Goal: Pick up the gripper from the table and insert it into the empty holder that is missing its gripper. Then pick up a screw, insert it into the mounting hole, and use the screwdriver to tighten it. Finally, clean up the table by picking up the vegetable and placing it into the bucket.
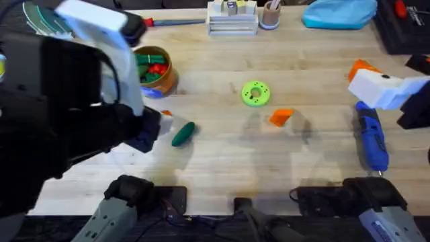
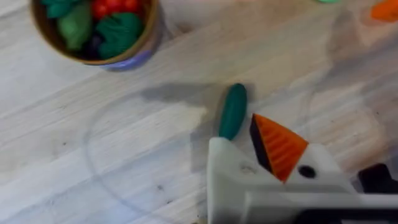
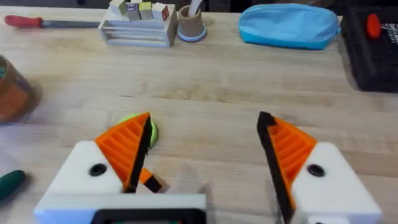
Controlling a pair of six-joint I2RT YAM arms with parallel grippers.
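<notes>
On bare wood, vegetable (image 1: 183, 134) lies diagonally.

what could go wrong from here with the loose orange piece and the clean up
1. The small loose orange plastic wedge lies near the flat green disc with holes; the open right tool may push it instead of gripping it.
2. The dark green oblong toy vegetable lies close to the bare white plastic holder; it might get knocked and roll.
3. The round tan wooden bucket already holds toys, so the vegetable may sit high.
</notes>
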